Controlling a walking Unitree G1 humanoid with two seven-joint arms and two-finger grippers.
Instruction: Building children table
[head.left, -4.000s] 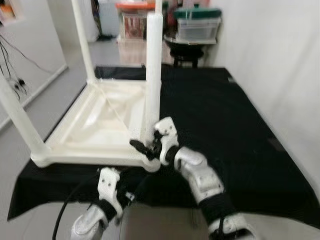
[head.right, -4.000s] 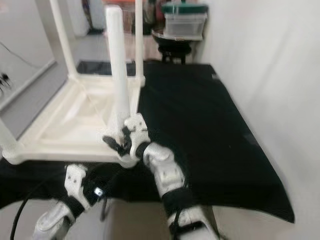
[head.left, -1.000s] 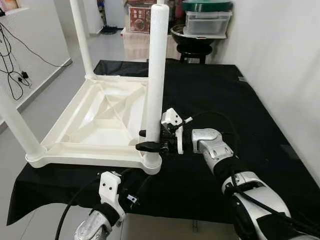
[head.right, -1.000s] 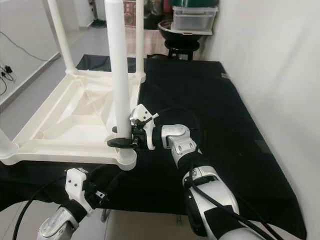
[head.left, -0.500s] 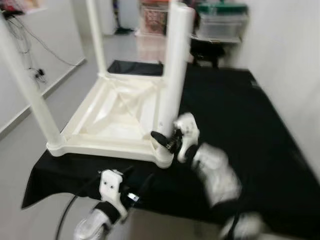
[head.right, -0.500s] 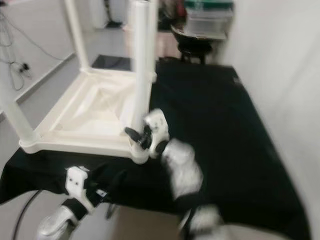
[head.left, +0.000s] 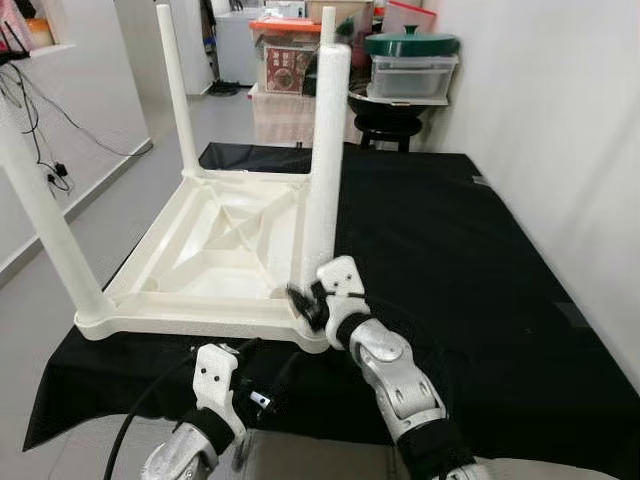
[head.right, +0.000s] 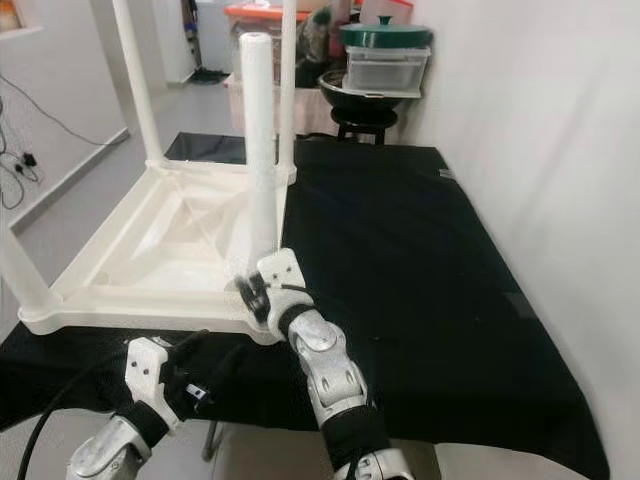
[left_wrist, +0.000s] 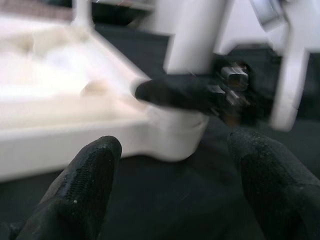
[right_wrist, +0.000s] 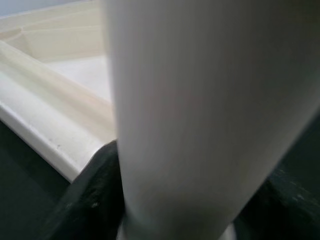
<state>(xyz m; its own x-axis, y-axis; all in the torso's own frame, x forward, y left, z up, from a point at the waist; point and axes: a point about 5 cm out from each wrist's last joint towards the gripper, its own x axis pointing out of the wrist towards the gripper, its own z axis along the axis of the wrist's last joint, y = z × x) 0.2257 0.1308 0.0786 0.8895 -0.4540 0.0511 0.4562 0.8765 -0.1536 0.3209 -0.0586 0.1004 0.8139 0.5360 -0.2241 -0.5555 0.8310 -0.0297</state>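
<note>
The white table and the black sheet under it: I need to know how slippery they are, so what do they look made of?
The upturned table looks like moulded plastic, cream and slightly glossy, with cast ribs underneath. The leg held by the right tool looks like the same plastic, a smooth tube. The black sheet looks like matte cloth, hanging limp over the edge.

Silver jointed arms (head.left: 395, 375), black cables (head.left: 135, 425)

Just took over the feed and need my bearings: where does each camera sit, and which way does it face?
Left and right eye views: on the head, looking down at the upturned white table on black cloth; both arms show.
Left wrist view: low, facing the near table corner; open left hand fingers frame it.
Right wrist view: pressed against the near leg, right hand around it.
Shared: that leg.
</note>
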